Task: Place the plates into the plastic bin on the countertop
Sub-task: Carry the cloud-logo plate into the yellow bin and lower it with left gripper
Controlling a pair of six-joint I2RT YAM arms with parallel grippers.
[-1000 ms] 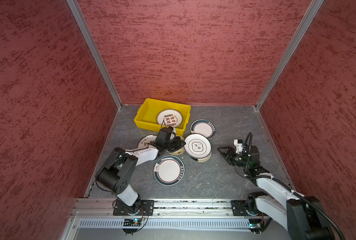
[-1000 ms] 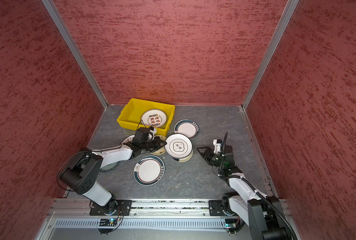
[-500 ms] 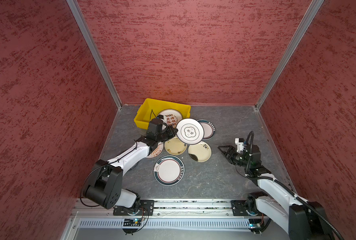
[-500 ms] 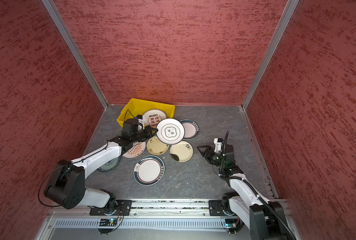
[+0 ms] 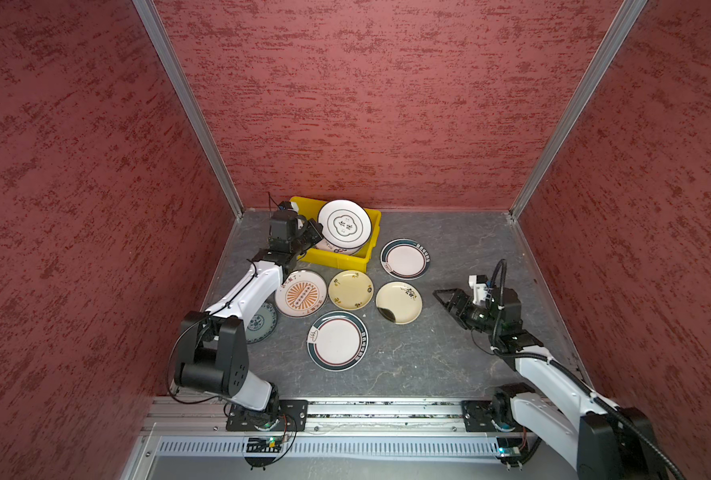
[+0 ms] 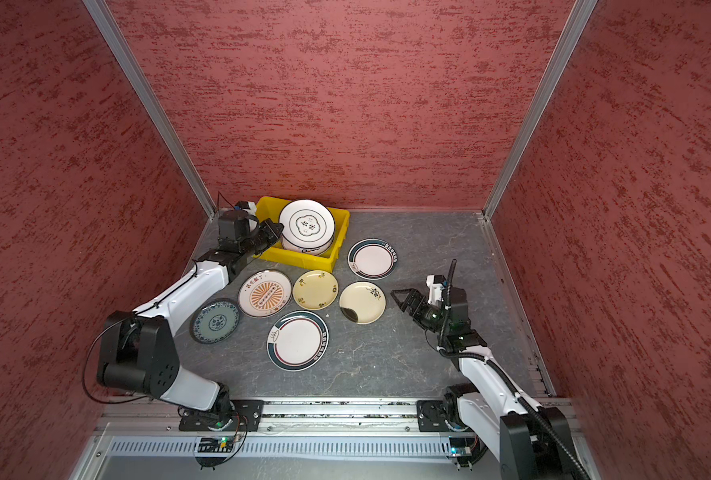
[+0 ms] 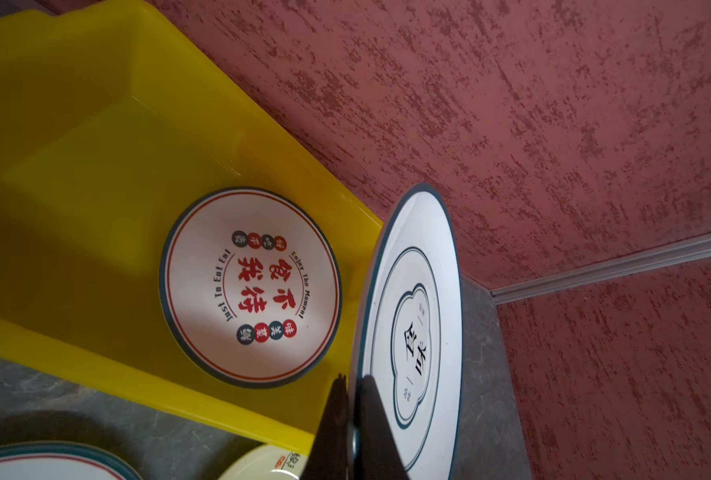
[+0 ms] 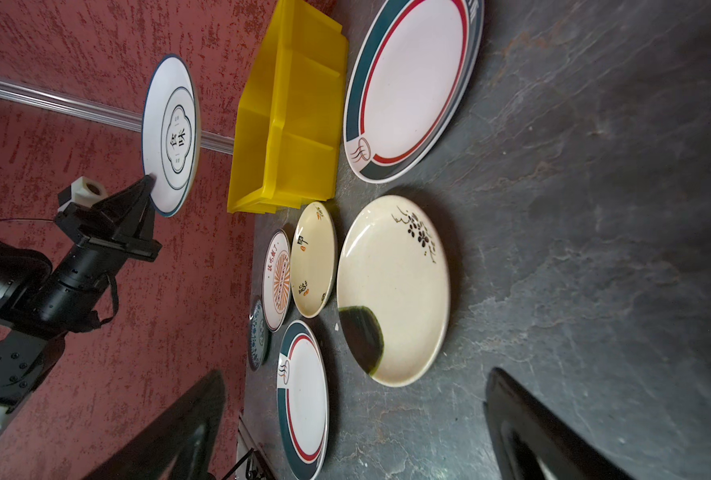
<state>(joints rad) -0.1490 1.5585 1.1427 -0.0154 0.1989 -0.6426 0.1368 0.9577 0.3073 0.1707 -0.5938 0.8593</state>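
Jaws of the right gripper (image 5: 442,300) stand wide apart, a cream plate (image 5: 398,302) just ahead on the countertop (image 5: 449,249). Farther off, the left gripper (image 7: 347,384) clamps the rim of a white plate (image 5: 344,224); below its jaws, a red-lettered plate (image 7: 250,286) lies in the bin (image 5: 337,262).

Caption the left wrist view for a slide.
Left pincer shut on the rim of a white plate held above the yellow bin, where a red-lettered plate lies.

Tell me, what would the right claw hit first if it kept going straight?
Most likely the cream plate with the dark green patch, lying flat on the countertop just ahead of the open right gripper, though its height is unclear.
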